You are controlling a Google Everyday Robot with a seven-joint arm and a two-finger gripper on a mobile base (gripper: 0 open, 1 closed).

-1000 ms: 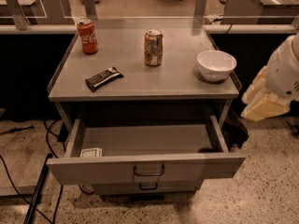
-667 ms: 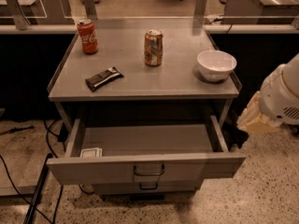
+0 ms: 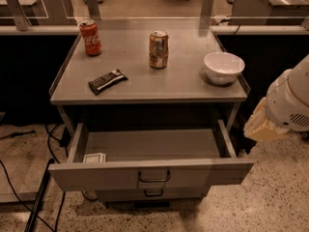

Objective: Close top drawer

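The top drawer [image 3: 149,174] of the grey cabinet is pulled fully out toward me, its flat front low in the view with a dark wire handle [image 3: 154,177] at centre. Inside, a small white packet [image 3: 94,157] lies in the front left corner. My gripper [image 3: 263,124] hangs off the white arm at the right edge, level with the drawer's right side and clear of it, holding nothing.
The cabinet top [image 3: 149,83] carries a red soda can [image 3: 90,36], a brown can [image 3: 158,49], a dark snack bar [image 3: 107,80] and a white bowl [image 3: 223,66]. A lower drawer handle [image 3: 153,193] shows beneath. Cables [image 3: 29,197] lie on the floor at left.
My arm and gripper have moved down and slightly left, nearer the drawer's right side. The drawer has not moved.
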